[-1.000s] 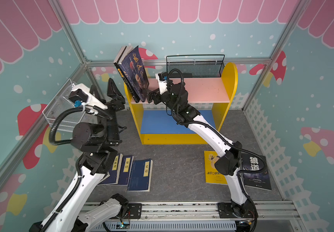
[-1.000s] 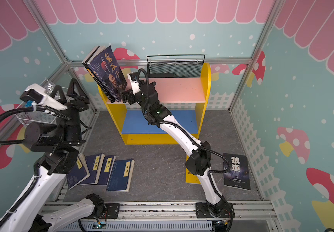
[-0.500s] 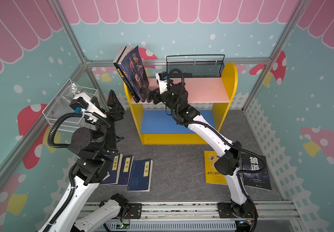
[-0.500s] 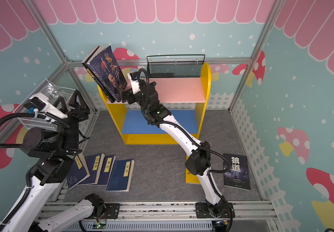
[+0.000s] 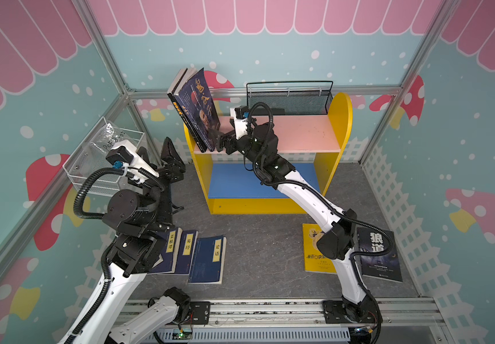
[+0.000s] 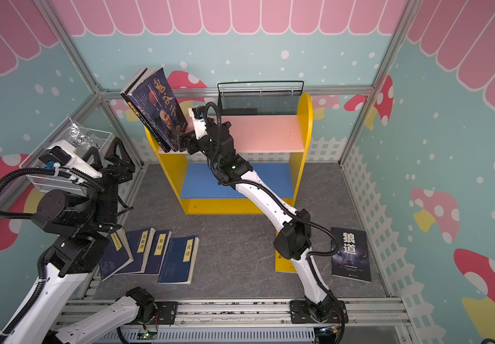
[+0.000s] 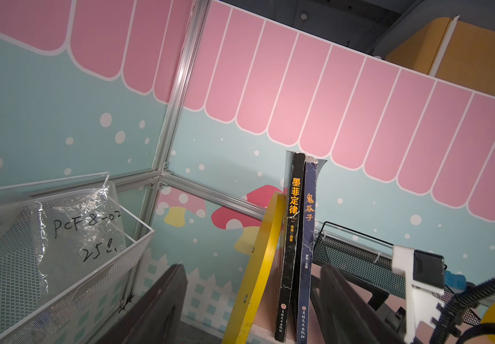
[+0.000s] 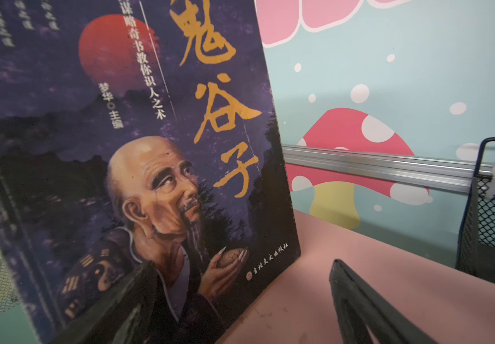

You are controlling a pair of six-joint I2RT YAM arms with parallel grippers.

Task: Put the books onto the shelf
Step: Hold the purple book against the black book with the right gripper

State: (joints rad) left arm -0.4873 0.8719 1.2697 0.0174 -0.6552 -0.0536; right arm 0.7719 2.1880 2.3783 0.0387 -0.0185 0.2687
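Holds right claw (image 5: pixel 219 142) spread just beside portrait book (image 5: pixel 200 104) standing on upper shelf (image 5: pixel 300 134), left claw (image 6: pixel 105 152) spread and empty nearby; looks light, stiff, slick-covered, probably best pinched across the spine edge.

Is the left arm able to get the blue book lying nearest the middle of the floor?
Probably yes. The blue book lies flat on the floor with nothing on top, close to the left arm, and the left gripper is open and empty.
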